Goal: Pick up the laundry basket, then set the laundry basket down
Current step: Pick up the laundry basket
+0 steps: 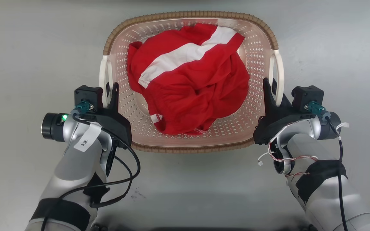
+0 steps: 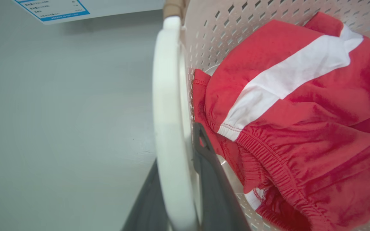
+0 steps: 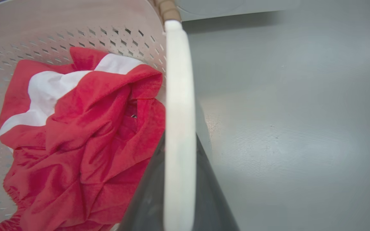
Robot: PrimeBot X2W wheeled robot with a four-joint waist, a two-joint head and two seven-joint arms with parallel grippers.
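Two holds are made on the laundry basket (image 1: 189,14) and, by the look of it, little else: the pick-up is at its gripping stage, with the lift and the set-down both left to do. Nearest the camera, the silver forearms reach up from the bottom corners of the head view, spread wide and angled slightly inward, wrists level with the basket's near end. The left gripper (image 1: 111,88) straddles the left handle (image 1: 103,72) — one dark finger inside the loop against the perforated wall, the other outside — and its wrist view shows both fingers narrowed onto the white bar, pressed close to it. The right gripper (image 1: 269,84) mirrors it on the right handle (image 1: 279,73), fingers drawn in on either side of the bar. Between them the basket sits squarely ahead of the robot on the grey floor (image 1: 27,48). Whether its base is clear of the ground is hard to tell from above, though the thin shadow at its near rim suggests it rests there or barely above. Inside lies a crumpled red garment (image 1: 188,89) with a white stripe, heaped mid-basket and touching the left wall. Beyond the far rim, the left wrist view catches the edge of a blue-bordered printed label (image 2: 53,8).
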